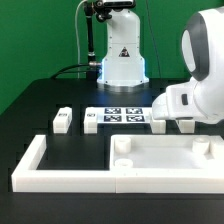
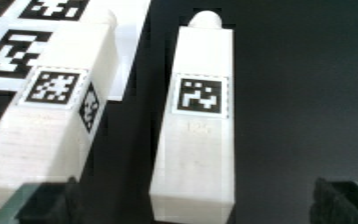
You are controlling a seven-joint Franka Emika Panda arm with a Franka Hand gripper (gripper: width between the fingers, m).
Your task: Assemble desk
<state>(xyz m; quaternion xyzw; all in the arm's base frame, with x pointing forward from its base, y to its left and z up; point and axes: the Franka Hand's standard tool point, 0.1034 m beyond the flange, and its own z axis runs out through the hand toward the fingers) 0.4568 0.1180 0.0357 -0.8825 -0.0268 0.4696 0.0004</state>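
Observation:
The white desk tabletop (image 1: 165,155) lies flat at the front with round corner sockets facing up. Two short white legs (image 1: 63,120) (image 1: 92,120) lie on the black table at the exterior view's left. My gripper (image 1: 172,126) hangs low at the exterior view's right, behind the tabletop. In the wrist view it (image 2: 194,205) is open, with its dark fingertips (image 2: 43,200) on either side of a tagged white leg (image 2: 197,110) lying below, not touching it. Another tagged leg (image 2: 51,110) lies close beside that one.
The marker board (image 1: 120,117) lies mid-table, and its corner shows in the wrist view (image 2: 25,30). The low white border wall (image 1: 40,165) runs along the front and left of the empty black area beside the tabletop. The robot base (image 1: 122,60) stands at the back.

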